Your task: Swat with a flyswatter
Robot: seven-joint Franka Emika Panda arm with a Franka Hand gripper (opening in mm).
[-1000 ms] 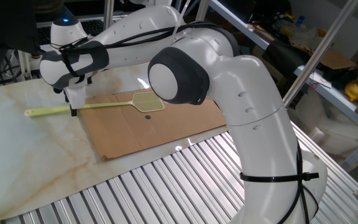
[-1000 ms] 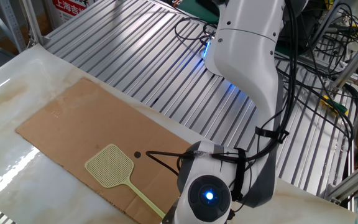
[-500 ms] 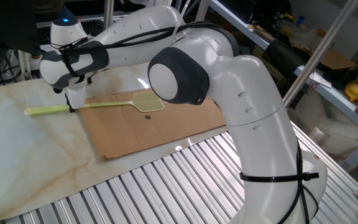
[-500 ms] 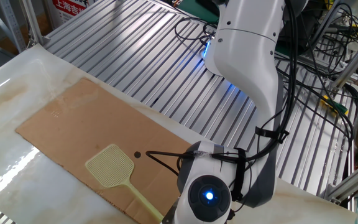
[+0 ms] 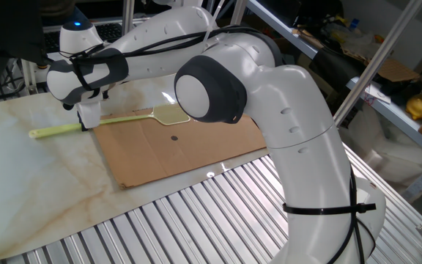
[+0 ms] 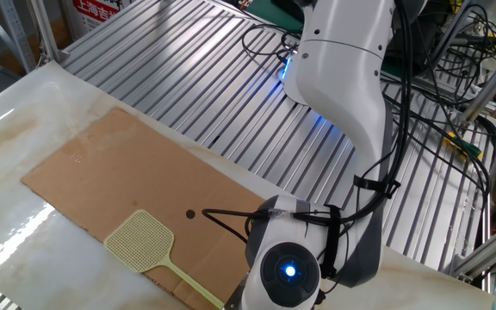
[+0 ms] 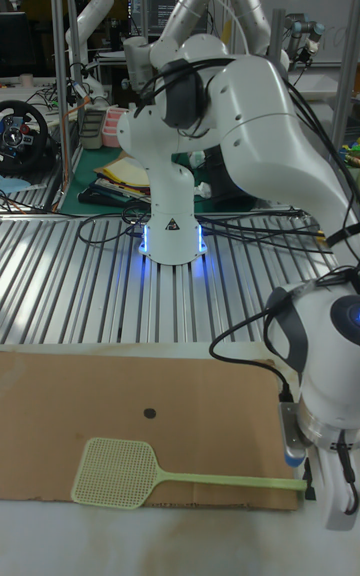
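- tool (image 5: 86, 125) open at the flyswatter (image 5: 116, 122) handle, partway along the handle, nearer the free end than the head
- one fixed view: handle end pokes out to the left of the tool over the marble table (image 5: 28, 183); head mostly visible beside the arm's big dark-capped joint (image 5: 209, 89)
- the other fixed view: flyswatter (image 6: 140, 245) mesh head sits over the near edge of the cardboard sheet (image 6: 127, 176), handle runs down-right toward the wrist with blue light (image 6: 289, 272)
- tall fixed view: flyswatter (image 7: 115, 472) head over the lower left part of the cardboard sheet (image 7: 120, 391), handle runs right to the tool (image 7: 318, 481) at the sheet's right edge
- cannot tell if the head touches the cardboard or is raised a little above it
- small dark spot (image 6: 190, 214) on the cardboard, just beside the head, not covered
- cardboard lies flat on the table, next to the ribbed metal surface (image 6: 196, 77)
- robot base (image 7: 170, 226) stands on the ribbed metal, blue glow at its foot
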